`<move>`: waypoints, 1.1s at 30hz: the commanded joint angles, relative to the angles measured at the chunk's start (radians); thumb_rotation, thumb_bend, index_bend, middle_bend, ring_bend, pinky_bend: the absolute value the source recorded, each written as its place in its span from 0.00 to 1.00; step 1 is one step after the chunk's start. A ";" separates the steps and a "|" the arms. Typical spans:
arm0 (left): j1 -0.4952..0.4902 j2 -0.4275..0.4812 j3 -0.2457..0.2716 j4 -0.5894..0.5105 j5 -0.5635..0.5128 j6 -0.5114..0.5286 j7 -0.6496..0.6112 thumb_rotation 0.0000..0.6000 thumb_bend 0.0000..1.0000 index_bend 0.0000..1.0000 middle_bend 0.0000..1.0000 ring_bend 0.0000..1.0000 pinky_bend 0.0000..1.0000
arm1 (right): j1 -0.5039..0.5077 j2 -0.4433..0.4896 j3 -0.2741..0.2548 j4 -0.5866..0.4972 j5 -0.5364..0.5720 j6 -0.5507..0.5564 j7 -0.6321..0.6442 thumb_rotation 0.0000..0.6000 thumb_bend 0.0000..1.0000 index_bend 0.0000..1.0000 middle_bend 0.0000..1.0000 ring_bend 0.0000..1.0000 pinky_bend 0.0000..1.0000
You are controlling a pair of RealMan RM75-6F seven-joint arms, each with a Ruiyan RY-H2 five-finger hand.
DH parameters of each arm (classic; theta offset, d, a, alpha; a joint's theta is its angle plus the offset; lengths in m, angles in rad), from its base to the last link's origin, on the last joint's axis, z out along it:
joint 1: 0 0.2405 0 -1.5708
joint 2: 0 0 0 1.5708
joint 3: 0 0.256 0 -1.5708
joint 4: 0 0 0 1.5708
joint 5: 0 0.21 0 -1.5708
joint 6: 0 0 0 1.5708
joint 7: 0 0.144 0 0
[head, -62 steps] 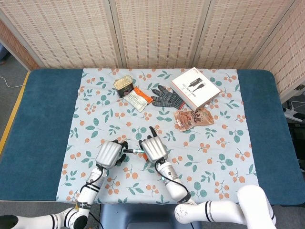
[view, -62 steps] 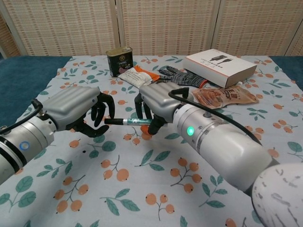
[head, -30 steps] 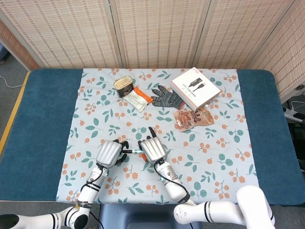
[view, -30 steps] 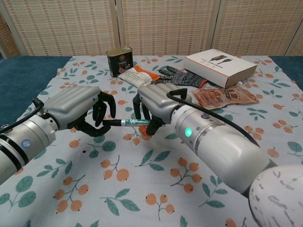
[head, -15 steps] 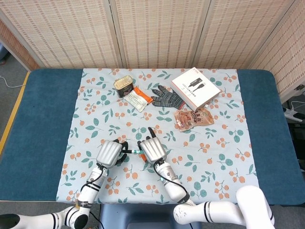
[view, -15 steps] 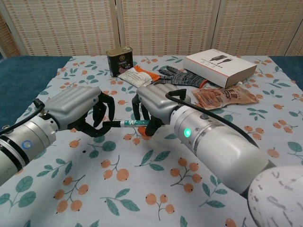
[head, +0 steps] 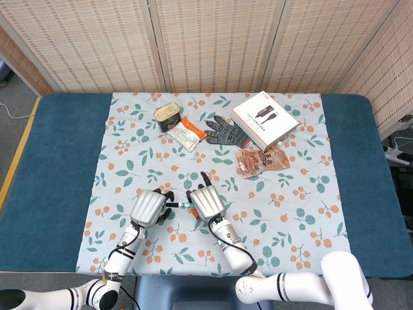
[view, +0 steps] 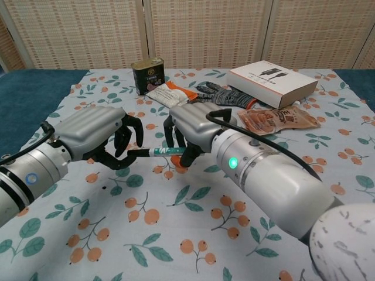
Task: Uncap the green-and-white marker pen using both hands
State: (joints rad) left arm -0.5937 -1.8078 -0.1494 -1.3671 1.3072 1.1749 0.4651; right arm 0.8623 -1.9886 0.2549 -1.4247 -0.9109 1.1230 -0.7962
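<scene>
Chest view shows the marker pen [view: 157, 151] held level above the tablecloth [view: 176, 222], left hand [view: 99, 136] at its dark cap end but not yet closed on it, right hand [view: 190, 132] gripping its green-and-white barrel, cap seemingly not yet off.

tin can [head: 168, 115], snack packet [head: 187, 134], glove [head: 227, 131]; box [head: 264, 119], pouch [head: 260, 158]

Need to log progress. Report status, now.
Only the right hand grips the marker pen, held level above the tablecloth. Cap on. Nothing obstructing.

Bright, even light from overhead — shadows soft and short, no glare, both views sharp, chest view slightly wide-angled.
</scene>
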 commanded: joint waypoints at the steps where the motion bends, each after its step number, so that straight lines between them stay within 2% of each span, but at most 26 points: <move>1: -0.001 0.000 0.001 0.003 0.000 0.000 0.004 1.00 0.35 0.45 0.68 0.52 0.74 | -0.001 0.003 0.000 -0.005 -0.002 0.001 0.002 1.00 0.44 0.98 0.75 0.39 0.00; 9: -0.003 -0.002 0.000 0.014 -0.011 -0.007 0.015 1.00 0.35 0.46 0.68 0.52 0.74 | -0.002 0.009 0.003 -0.011 -0.003 0.003 0.007 1.00 0.44 0.98 0.75 0.39 0.00; 17: -0.004 -0.008 0.000 0.019 0.002 0.006 0.015 1.00 0.34 0.53 0.72 0.53 0.74 | -0.001 0.008 0.002 -0.009 0.000 -0.001 0.007 1.00 0.44 0.98 0.75 0.39 0.00; 27: -0.004 -0.010 0.001 0.027 0.006 0.010 0.012 1.00 0.35 0.55 0.75 0.54 0.74 | 0.000 0.006 0.001 -0.011 0.003 -0.002 0.005 1.00 0.44 0.98 0.75 0.39 0.00; 33: -0.003 -0.012 -0.001 0.028 0.003 0.016 0.025 1.00 0.41 0.61 0.80 0.55 0.74 | 0.000 0.008 0.003 -0.012 0.003 0.000 0.006 1.00 0.44 0.98 0.75 0.39 0.00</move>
State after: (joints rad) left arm -0.5968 -1.8195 -0.1505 -1.3391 1.3100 1.1906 0.4898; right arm 0.8627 -1.9810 0.2577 -1.4367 -0.9080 1.1226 -0.7903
